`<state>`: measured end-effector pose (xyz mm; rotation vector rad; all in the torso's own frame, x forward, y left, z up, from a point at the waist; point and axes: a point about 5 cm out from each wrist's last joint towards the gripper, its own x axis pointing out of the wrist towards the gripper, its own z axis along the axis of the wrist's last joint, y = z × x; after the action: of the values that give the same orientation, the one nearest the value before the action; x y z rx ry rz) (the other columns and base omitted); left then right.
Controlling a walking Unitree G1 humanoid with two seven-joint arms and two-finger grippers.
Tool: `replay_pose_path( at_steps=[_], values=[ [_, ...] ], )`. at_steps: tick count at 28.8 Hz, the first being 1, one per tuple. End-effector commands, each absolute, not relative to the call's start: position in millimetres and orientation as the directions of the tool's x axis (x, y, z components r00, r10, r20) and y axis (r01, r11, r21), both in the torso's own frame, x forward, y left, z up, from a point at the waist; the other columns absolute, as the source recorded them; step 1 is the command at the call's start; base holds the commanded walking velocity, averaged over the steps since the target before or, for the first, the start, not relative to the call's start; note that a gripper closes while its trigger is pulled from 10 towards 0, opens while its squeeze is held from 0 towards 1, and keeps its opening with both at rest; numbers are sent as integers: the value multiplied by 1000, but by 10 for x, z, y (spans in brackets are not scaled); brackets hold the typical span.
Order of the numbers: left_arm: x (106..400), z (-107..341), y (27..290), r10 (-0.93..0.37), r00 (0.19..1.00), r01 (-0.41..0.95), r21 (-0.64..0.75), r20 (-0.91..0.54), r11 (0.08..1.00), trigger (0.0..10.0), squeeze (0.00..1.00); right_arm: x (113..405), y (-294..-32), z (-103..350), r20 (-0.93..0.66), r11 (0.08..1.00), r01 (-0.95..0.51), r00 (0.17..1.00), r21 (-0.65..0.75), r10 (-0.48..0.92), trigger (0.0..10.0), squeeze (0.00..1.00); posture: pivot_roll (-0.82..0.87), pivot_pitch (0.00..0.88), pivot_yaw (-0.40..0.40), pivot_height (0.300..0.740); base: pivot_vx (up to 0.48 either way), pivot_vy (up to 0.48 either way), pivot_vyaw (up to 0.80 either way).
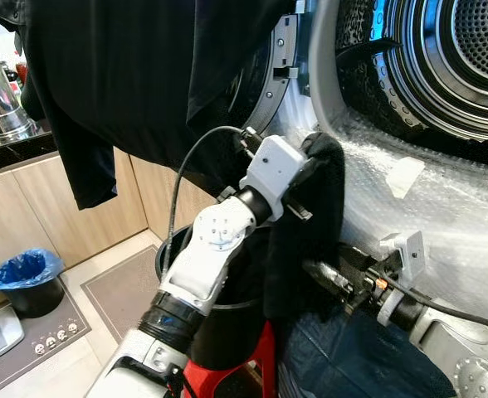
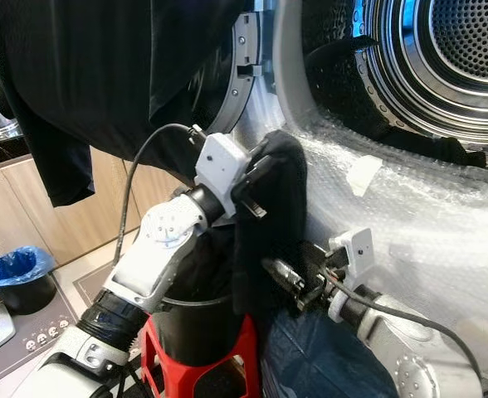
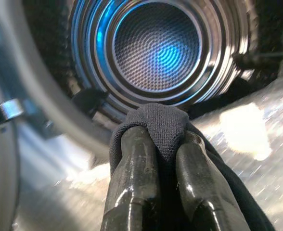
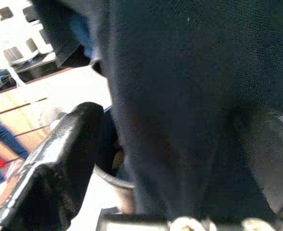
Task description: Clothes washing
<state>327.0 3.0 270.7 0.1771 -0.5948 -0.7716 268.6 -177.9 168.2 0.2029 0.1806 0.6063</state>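
My left gripper [image 1: 317,149] is shut on a black garment [image 1: 306,249] and holds it up just below the washing machine's open drum [image 1: 468,50]; the cloth hangs down from the fingers. In the left wrist view the fingertips [image 3: 132,139] pinch a fold of the garment [image 3: 161,120] straight in front of the drum [image 3: 156,45]. My right gripper [image 1: 312,269] reaches in lower, its fingers spread on either side of the hanging cloth [image 4: 180,96], one finger [image 4: 64,159] well apart from the other. A second black garment [image 1: 144,75] is draped over the open washer door.
A black bucket [image 1: 227,327] stands on a red stool [image 1: 219,377] under my left arm. Blue denim [image 1: 352,356] lies below my right arm. Bubble wrap [image 1: 427,207] covers the washer front. A blue-lined bin [image 1: 28,278] and wooden cabinets [image 1: 36,207] stand at left.
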Motion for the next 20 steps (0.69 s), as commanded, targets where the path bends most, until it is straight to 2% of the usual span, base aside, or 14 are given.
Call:
replay_pose_path(
  at_steps=[1,6,15,20],
  values=[
    [3240,2838,-36,-703,524,592,387,481,707,10000,0,2698,-1814,1798,-72,824,-525,833,212,549,10000,0,-159,0,43,740,0,0,0],
    [3161,2832,-192,-709,498,619,368,499,694,10000,0,2749,-1838,1894,-24,855,-460,877,240,479,10000,0,-161,0,45,740,0,0,0],
    [3109,2879,-384,-681,494,597,358,541,718,10000,0,2731,-1717,1936,17,845,-439,890,306,456,10000,0,-165,0,39,740,0,0,0],
    [3093,2874,-450,-685,484,592,373,545,715,10000,0,2665,-1647,1957,43,816,-484,866,315,497,10000,0,-174,0,39,740,0,0,0]
  ],
)
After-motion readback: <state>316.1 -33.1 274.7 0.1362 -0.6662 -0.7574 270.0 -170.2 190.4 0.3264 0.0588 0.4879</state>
